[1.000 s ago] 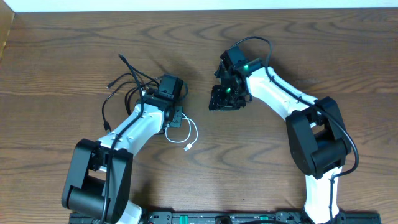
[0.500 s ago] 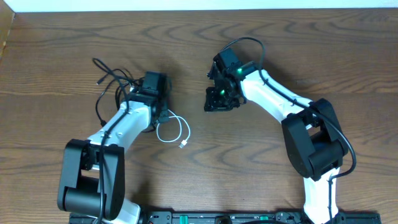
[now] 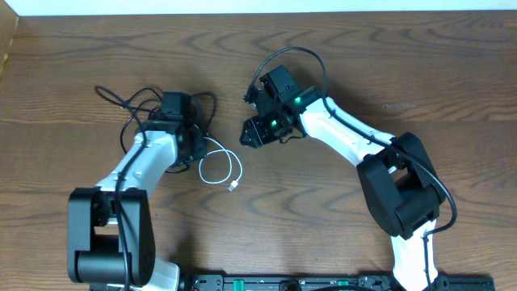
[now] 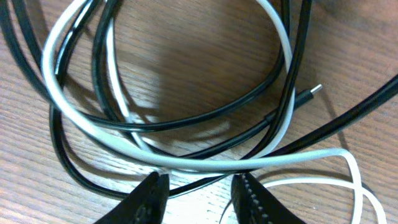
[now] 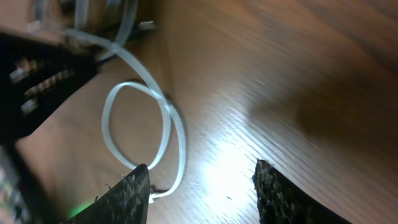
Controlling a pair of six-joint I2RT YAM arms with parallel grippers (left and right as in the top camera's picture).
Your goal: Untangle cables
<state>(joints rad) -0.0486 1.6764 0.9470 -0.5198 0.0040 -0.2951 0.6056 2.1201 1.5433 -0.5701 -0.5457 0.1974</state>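
Note:
The black cable lies in a loose tangle at the left of the table. The white cable makes a small loop just right of it, with its plug end toward the front. My left gripper is down on the tangle. In the left wrist view its jaws are part open, with a strand of the black cable running between them and the white cable just beyond the tips. My right gripper is open and empty, above bare wood right of the white loop.
The brown wooden table stretches away to the right and the back. A thick black wire arches over the right arm's wrist. The bases of both arms stand at the front edge.
My left gripper has moved left and both cables have slid left with it. My right gripper has followed leftward toward the white loop, still open.

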